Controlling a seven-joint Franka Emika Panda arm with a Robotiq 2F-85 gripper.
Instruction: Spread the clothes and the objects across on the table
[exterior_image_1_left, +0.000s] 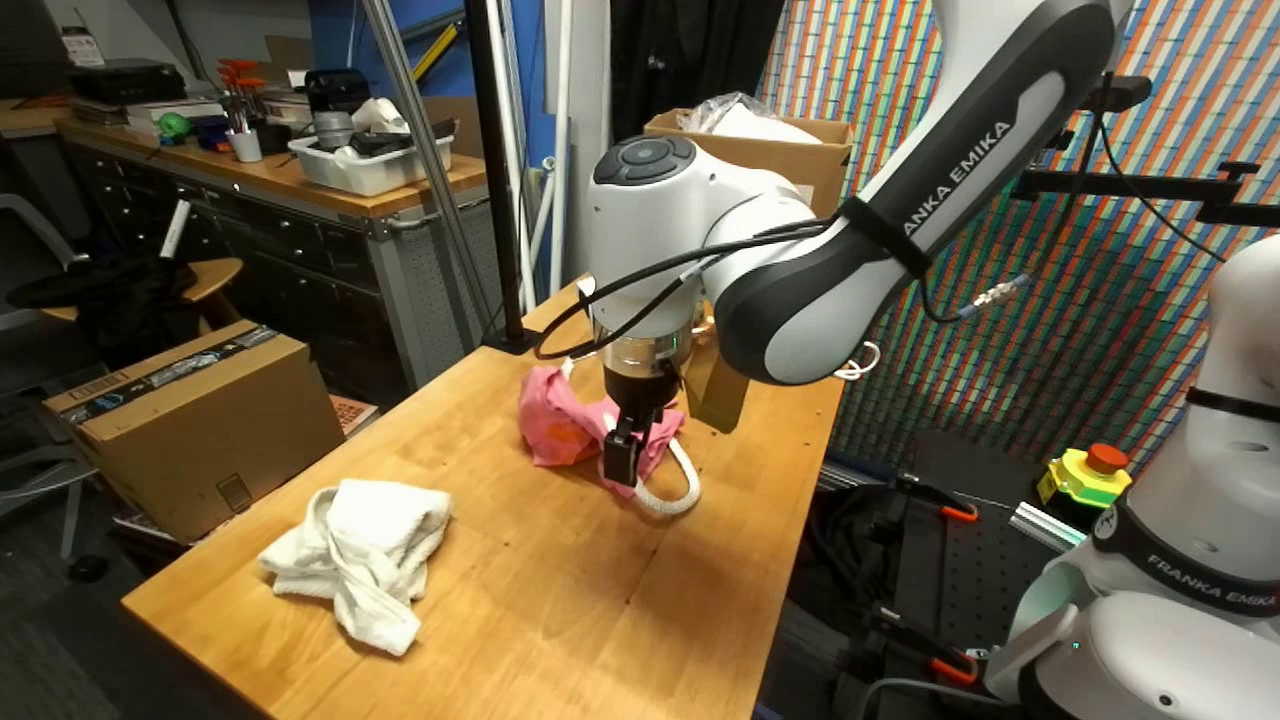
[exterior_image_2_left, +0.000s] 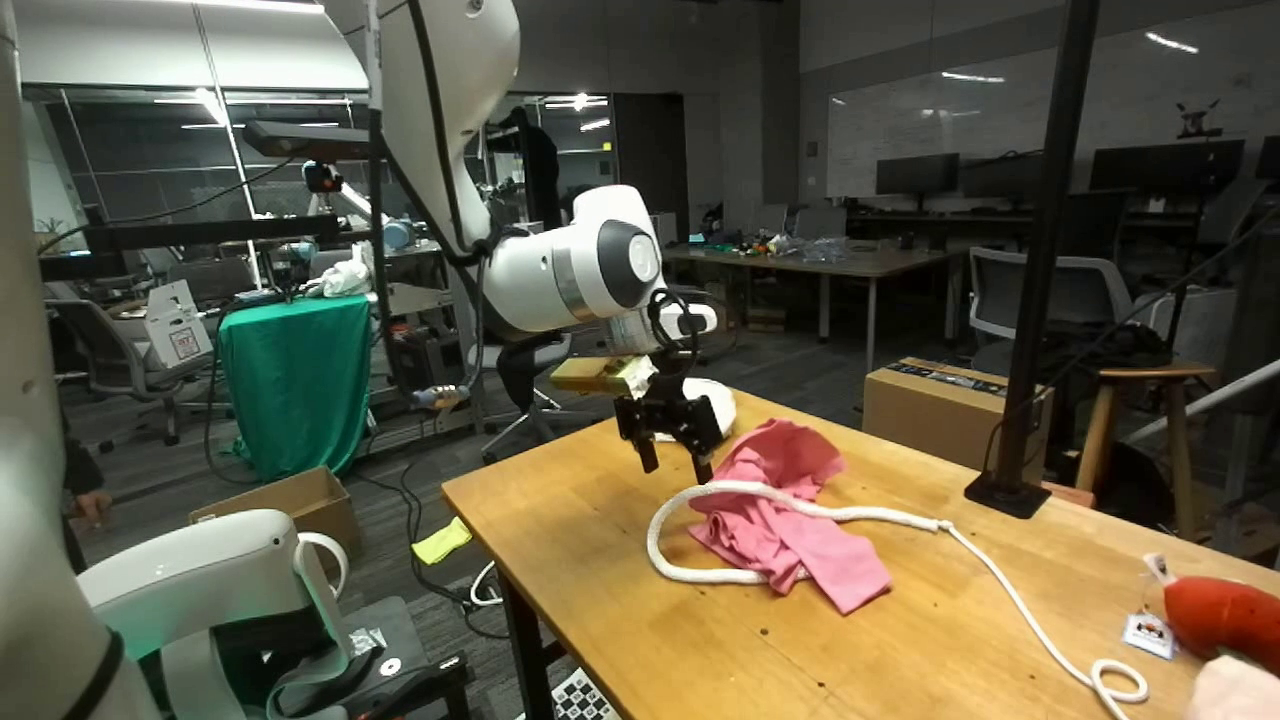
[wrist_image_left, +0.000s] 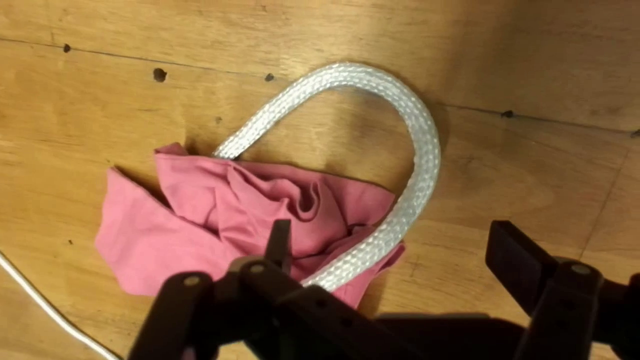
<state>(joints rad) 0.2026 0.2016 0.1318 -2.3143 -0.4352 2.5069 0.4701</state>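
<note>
A crumpled pink cloth (exterior_image_1_left: 550, 425) lies on the wooden table (exterior_image_1_left: 560, 620); it also shows in an exterior view (exterior_image_2_left: 800, 545) and the wrist view (wrist_image_left: 200, 230). A thick white rope (exterior_image_2_left: 890, 515) makes a loop partly over and partly under the cloth, as the wrist view (wrist_image_left: 425, 155) shows. A white towel (exterior_image_1_left: 375, 545) lies bunched near the table's edge, partly hidden behind the gripper in an exterior view (exterior_image_2_left: 715, 408). My gripper (exterior_image_2_left: 677, 468) is open and empty above the cloth and rope loop. In the wrist view its fingers (wrist_image_left: 390, 232) are wide apart.
A red rounded object (exterior_image_2_left: 1225, 615) with a tag and a pale object (exterior_image_2_left: 1235, 690) lie at the table's far end. The rope's thin tail (exterior_image_2_left: 1040, 625) runs toward them. A black post (exterior_image_2_left: 1030, 300) stands on the table edge. An emergency stop (exterior_image_1_left: 1090, 475) is beside the table.
</note>
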